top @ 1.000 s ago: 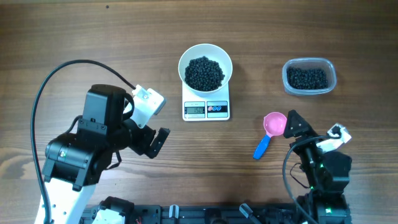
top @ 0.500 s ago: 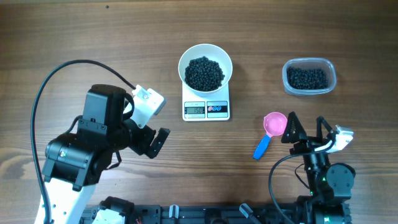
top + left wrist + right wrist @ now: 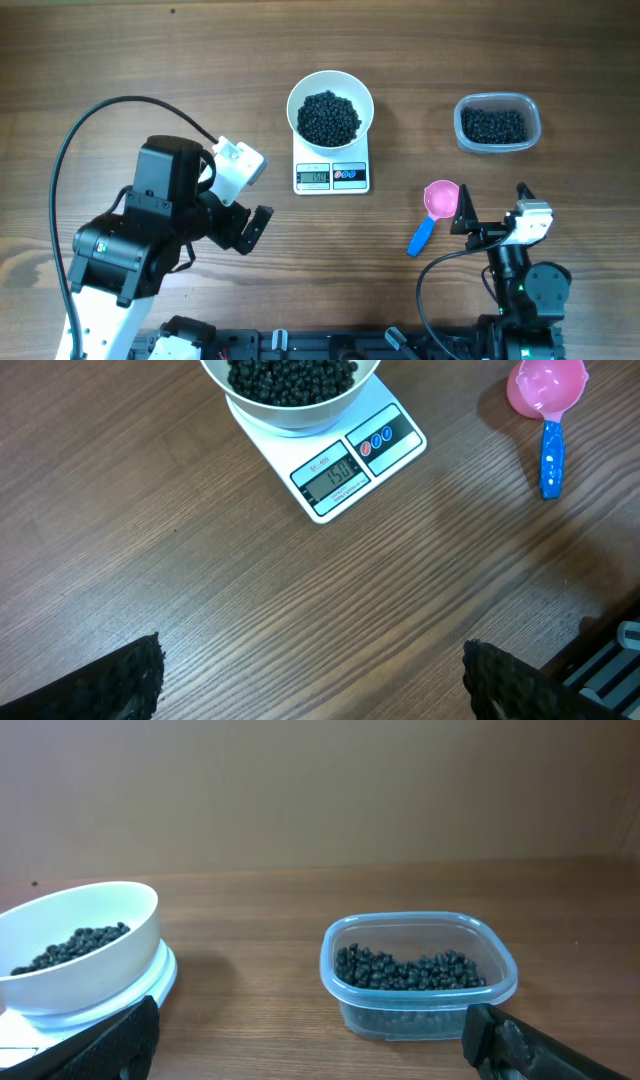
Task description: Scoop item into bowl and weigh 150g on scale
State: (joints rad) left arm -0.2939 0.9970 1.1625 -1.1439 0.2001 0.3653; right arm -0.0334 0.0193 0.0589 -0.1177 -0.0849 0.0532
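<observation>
Scoop [image 3: 436, 208] beside scale [image 3: 332, 176] | bowl [image 3: 294, 108] on scale | tub [image 3: 460, 126] apart | left fingers [image 3: 110, 680], right fingers [image 3: 100, 1045] released

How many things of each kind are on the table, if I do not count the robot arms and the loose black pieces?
White bowl: 1
Clear plastic tub: 1
Digital scale: 1
Pink scoop: 1
Total: 4
</observation>
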